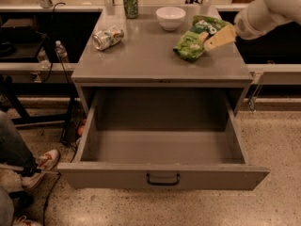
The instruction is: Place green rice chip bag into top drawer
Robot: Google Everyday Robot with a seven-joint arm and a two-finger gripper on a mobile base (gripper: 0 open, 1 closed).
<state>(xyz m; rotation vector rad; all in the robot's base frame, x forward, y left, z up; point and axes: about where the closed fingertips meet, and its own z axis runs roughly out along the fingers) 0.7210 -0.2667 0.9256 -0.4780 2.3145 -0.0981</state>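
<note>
tool (pixel 219 36) sits at green rice chip bag (pixel 188 46) on surface (pixel 141 55); cannot tell its grip state; top drawer (pixel 117 175) stands open.

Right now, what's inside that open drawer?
The drawer shows only its bare grey floor and walls; the strip just behind its front panel is hidden. The chip bag lies on the cabinet top, with the gripper at its edge.
</note>
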